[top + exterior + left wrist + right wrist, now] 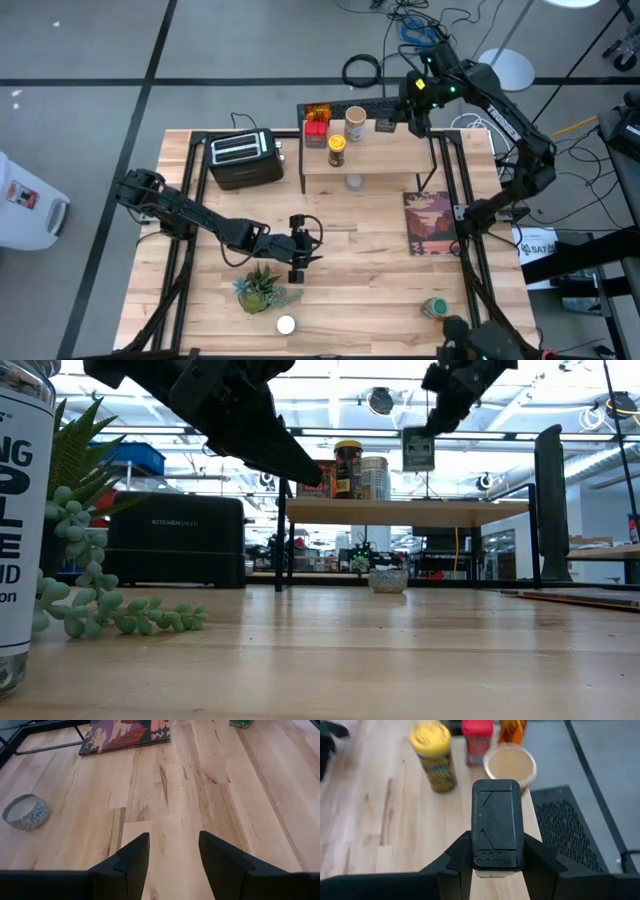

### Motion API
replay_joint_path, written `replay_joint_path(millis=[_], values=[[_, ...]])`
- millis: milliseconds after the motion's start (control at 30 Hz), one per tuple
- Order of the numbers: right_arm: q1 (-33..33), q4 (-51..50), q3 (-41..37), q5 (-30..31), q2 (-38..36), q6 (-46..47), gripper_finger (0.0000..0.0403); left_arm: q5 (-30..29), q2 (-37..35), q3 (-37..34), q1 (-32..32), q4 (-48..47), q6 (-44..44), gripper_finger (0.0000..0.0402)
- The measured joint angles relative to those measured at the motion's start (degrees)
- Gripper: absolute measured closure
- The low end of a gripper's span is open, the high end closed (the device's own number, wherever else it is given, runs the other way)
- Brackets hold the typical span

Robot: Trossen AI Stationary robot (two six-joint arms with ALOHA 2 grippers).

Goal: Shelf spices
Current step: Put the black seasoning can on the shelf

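Note:
The shelf (400, 160) stands at the table's far side. On its plank stand an amber jar (317, 111), a red tin (316, 132), a yellow-lidded jar (337, 148) and a tan-lidded jar (355, 123). My right gripper (402, 122) hangs over the plank's far edge, shut on a dark square tin (497, 825). A white-capped shaker (286, 325) stands near the front edge. A green-capped bottle (436, 307) lies at the front right. My left gripper (172, 860) hovers open over bare tabletop at mid-table, with nothing between its fingers. My right gripper pinches the dark square tin by two opposite side walls (476, 851) between its two fingers (542, 860). The fingers slant down at it from above. The tin hangs upright below them (418, 448), lifted clear above the shelf plank (470, 511) beside the tan-lidded jar.
A black toaster (245, 158) stands left of the shelf. A small patterned bowl (354, 182) sits on the table under the shelf's front edge, and a colourful book (430, 222) lies to its right. A green potted plant (265, 290) stands just in front of my left gripper.

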Motion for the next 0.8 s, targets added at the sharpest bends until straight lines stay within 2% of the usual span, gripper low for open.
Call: replay_joint_path(millis=[433,800], values=[[-2.10,-1.17,0.00,-1.32,7.74,-8.80,0.0284,0.87,0.00,0.00,1.29,0.04,-0.09,0.0220],[-2.51,1.48,0.00,-1.51,8.43,-12.30,0.0284,1.29,0.00,0.00,1.29,0.04,-0.15,0.0220]])
